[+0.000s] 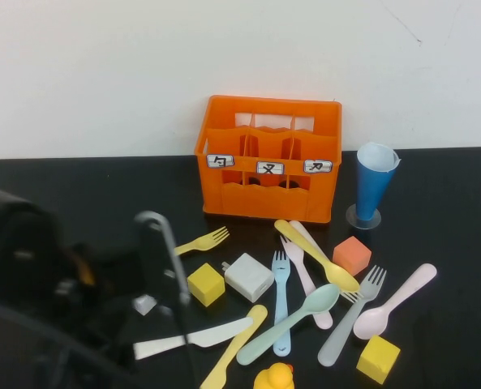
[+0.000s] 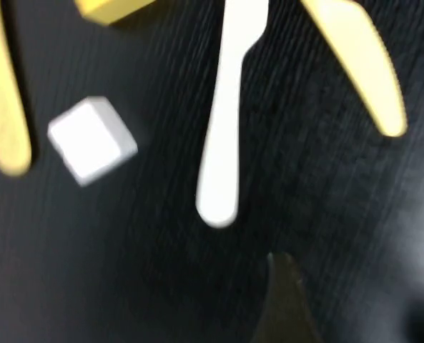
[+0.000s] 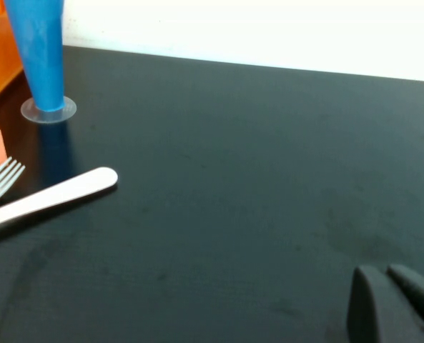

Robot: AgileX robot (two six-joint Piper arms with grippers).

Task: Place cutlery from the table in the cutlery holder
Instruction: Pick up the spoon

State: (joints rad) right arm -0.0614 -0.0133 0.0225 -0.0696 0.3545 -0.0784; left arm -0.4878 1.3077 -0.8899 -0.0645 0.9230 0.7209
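Observation:
The orange cutlery holder [image 1: 268, 158] stands at the back of the black table [image 1: 451, 211]. Cutlery lies in front of it: a yellow fork [image 1: 203, 241], white knife [image 1: 193, 337], yellow knife [image 1: 234, 347], light blue fork [image 1: 281, 300], mint spoon [image 1: 293, 320], pink fork [image 1: 305, 271], yellow spoon [image 1: 317, 255], grey fork [image 1: 354, 316] and pink spoon [image 1: 394, 301]. My left arm [image 1: 29, 267] is at the front left. Its gripper [image 2: 355, 307] is open and empty, well above the table near the white knife's handle end [image 2: 219, 186]. My right gripper [image 3: 394, 304] is shut and empty over bare table, right of the pink spoon's handle [image 3: 54, 194].
A blue cone cup [image 1: 375, 182] stands right of the holder. Two yellow cubes [image 1: 206, 284] [image 1: 378, 358], an orange cube [image 1: 352, 255], a small white cube [image 1: 145, 304], a white charger block [image 1: 249, 276] and a yellow duck [image 1: 274, 378] lie among the cutlery.

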